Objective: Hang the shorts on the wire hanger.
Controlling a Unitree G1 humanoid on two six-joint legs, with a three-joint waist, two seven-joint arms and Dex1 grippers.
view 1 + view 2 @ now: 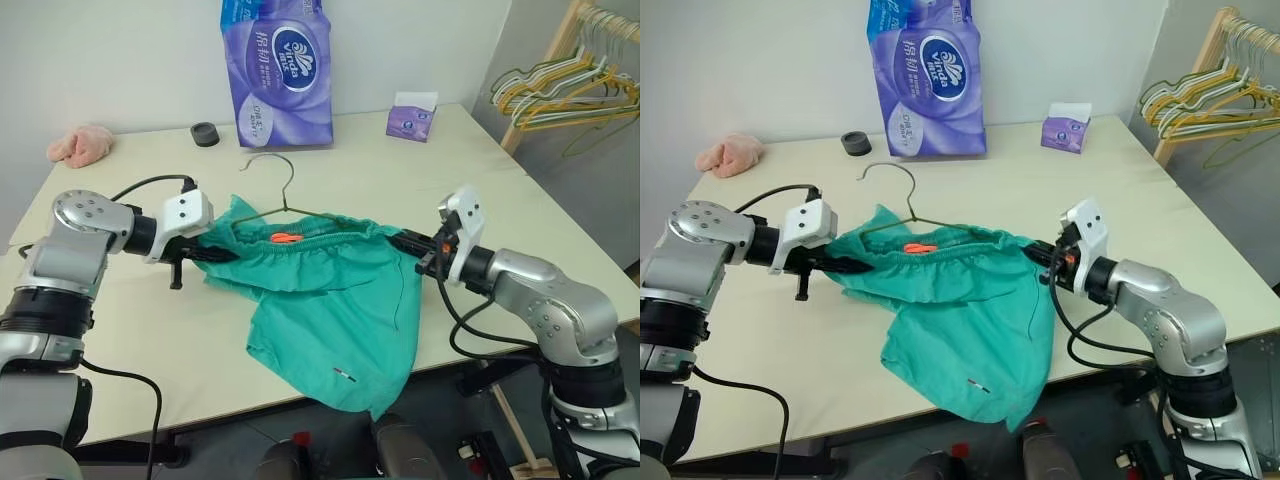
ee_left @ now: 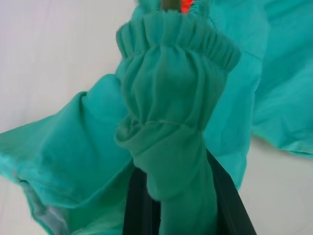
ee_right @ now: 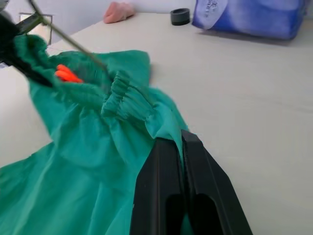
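Both grippers are clamped on the shorts (image 1: 330,300): left gripper (image 1: 213,252) and right gripper (image 1: 408,241) at opposite waistband ends. Shorts hang over the table (image 1: 120,330) front edge; hanger (image 1: 283,193) wire enters the waistband.

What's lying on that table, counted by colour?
Green: 1, the shorts
Olive-brown: 1, the wire hanger
Purple: 2, the tissue pack and the small tissue box
Pink: 1, the cloth lump
Black: 1, the round ring
Total: 6
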